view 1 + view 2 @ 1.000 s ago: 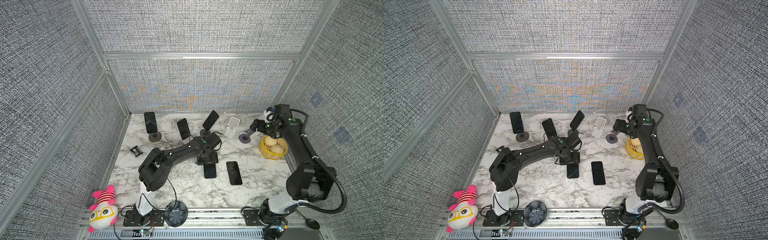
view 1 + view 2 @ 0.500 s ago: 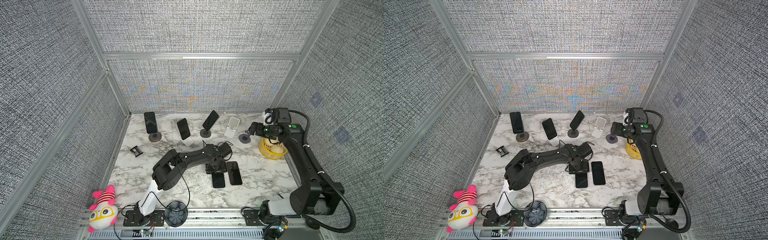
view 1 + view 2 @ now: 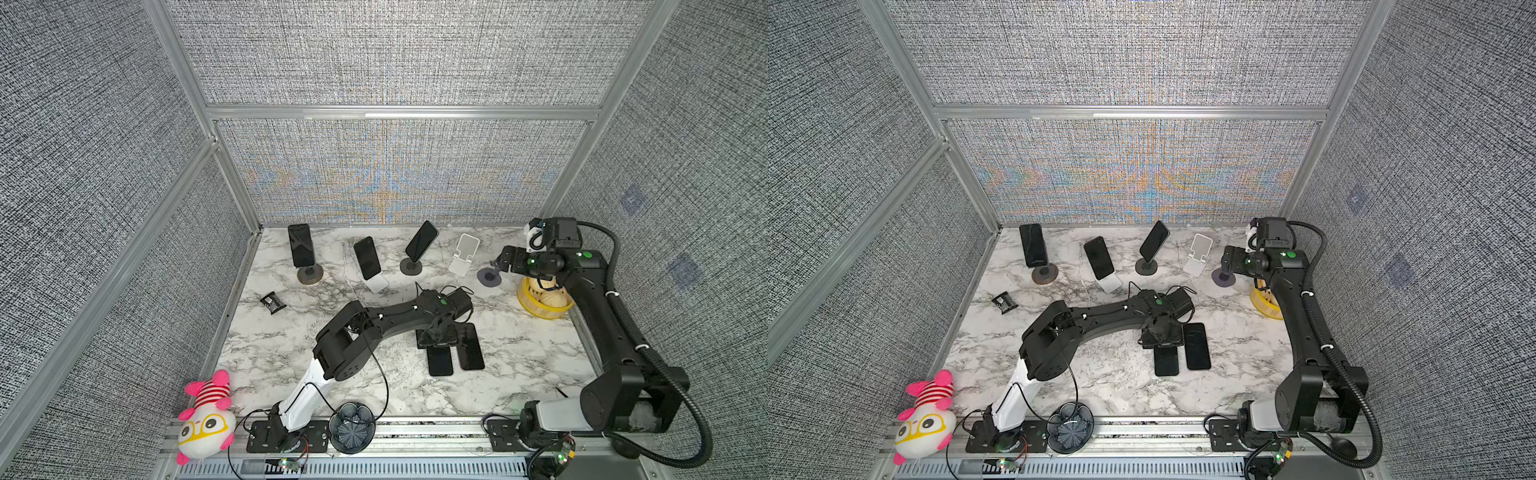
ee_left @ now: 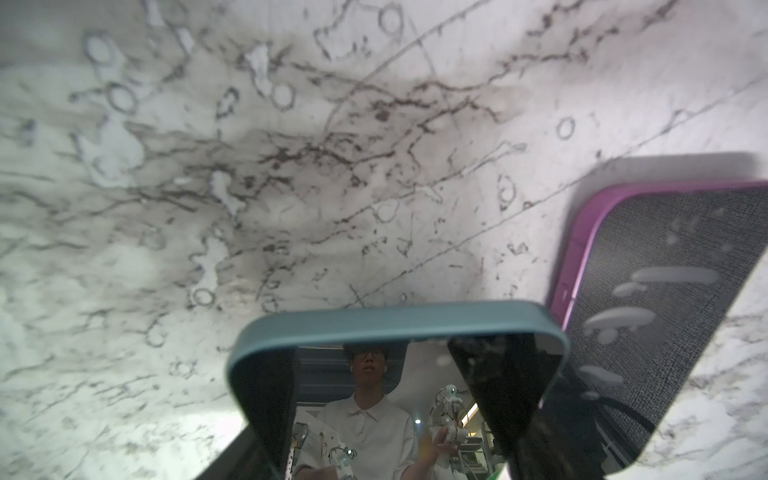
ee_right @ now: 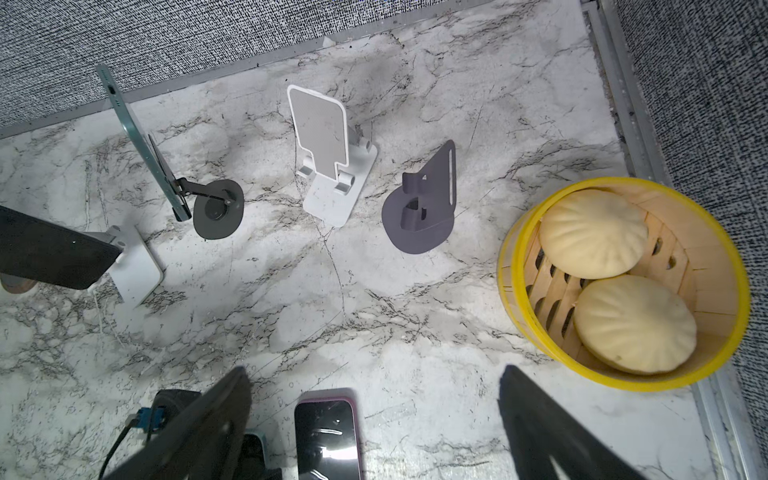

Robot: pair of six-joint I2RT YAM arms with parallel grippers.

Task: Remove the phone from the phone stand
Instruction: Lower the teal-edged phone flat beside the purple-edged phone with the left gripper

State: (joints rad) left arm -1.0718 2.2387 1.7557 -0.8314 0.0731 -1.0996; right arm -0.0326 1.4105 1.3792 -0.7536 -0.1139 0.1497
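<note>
Phone point(image 3: 439, 360), teal case, is sitting off any stand, flat and low at centre of a top view, just beside purple phone point(image 3: 470, 347) on worktop point(image 3: 532, 374). Left fingers point(image 4: 226, 461) are gripping it, so release is probably all that's remaining. Right fingers point(image 5: 199, 419) are hanging wide apart, empty.

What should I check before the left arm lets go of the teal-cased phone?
1. Grip: left gripper closed on the teal-cased phone: ok.
2. Phone off any stand, low beside the purple-cased phone: ok.
3. Phone lying flat on the marble table: cannot tell.
4. Gap between the two phones: cannot tell; they sit very close.
5. Right gripper open, empty, back by the grey stand, away from the drop spot: ok.
</note>
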